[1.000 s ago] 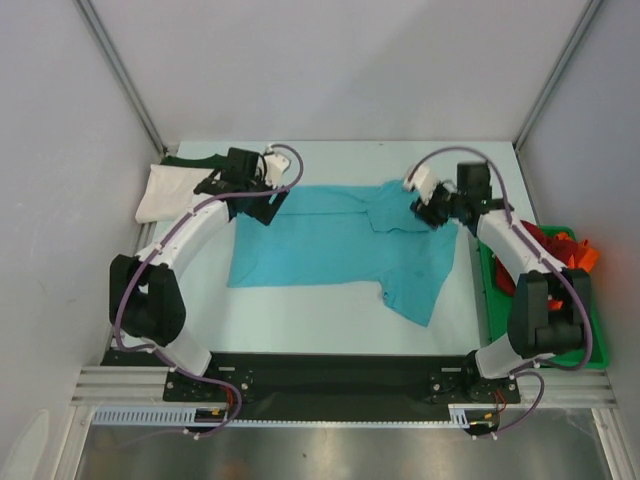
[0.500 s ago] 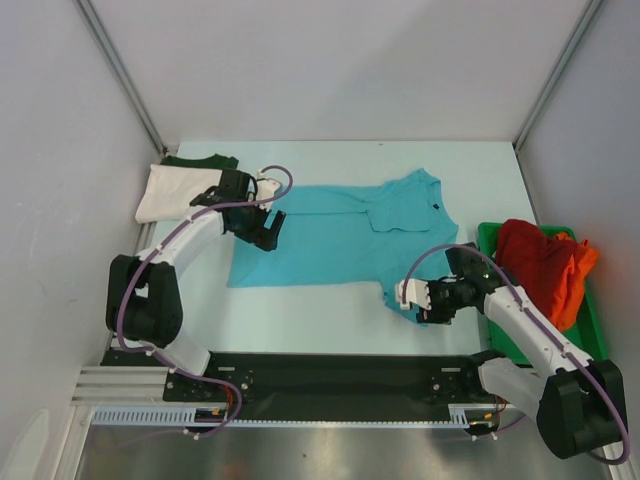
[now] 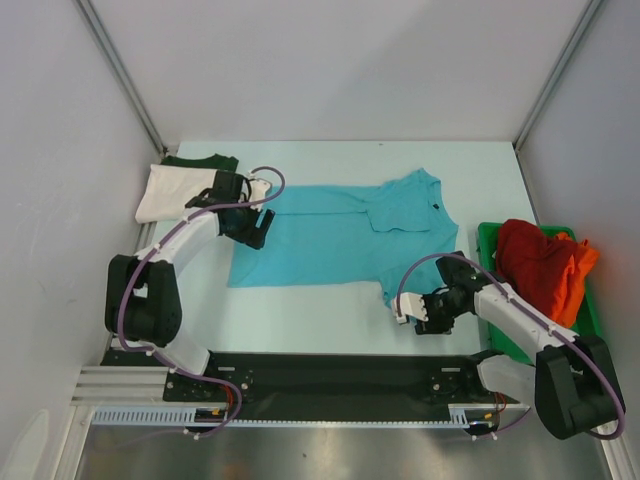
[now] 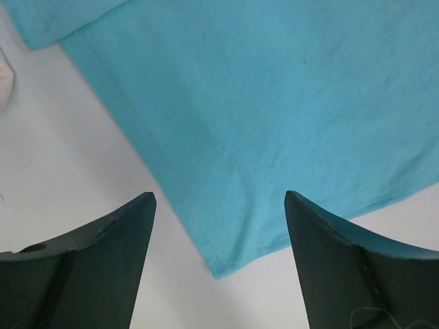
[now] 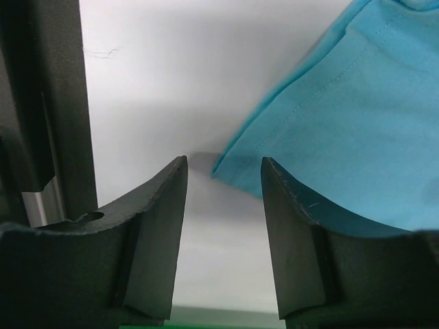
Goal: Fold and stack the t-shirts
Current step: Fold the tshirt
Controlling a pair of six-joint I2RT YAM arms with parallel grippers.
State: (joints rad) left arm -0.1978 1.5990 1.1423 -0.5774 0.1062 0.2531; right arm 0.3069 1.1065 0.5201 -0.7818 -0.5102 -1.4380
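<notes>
A turquoise t-shirt [image 3: 340,238] lies spread flat mid-table. My left gripper [image 3: 254,232] hovers open over its left edge. In the left wrist view a corner of the turquoise shirt [image 4: 274,103] lies on the table between the spread fingers of the left gripper [image 4: 219,200]. My right gripper [image 3: 414,309] sits low by the shirt's near right corner. In the right wrist view the right gripper [image 5: 223,163] is open, with the tip of the turquoise cloth [image 5: 357,137] just past its fingertips. Nothing is held.
A folded white t-shirt [image 3: 172,192] lies on a dark green one [image 3: 200,160] at the far left. Red [image 3: 528,255] and orange [image 3: 578,268] t-shirts are heaped in the green tray [image 3: 489,262] on the right. A black rail [image 3: 320,375] runs along the near edge.
My right gripper left the shirt's collar area and swung to the near side, now low at the near right corner. The shirt's right part lies flatter. My left gripper shifted slightly toward the near side.
</notes>
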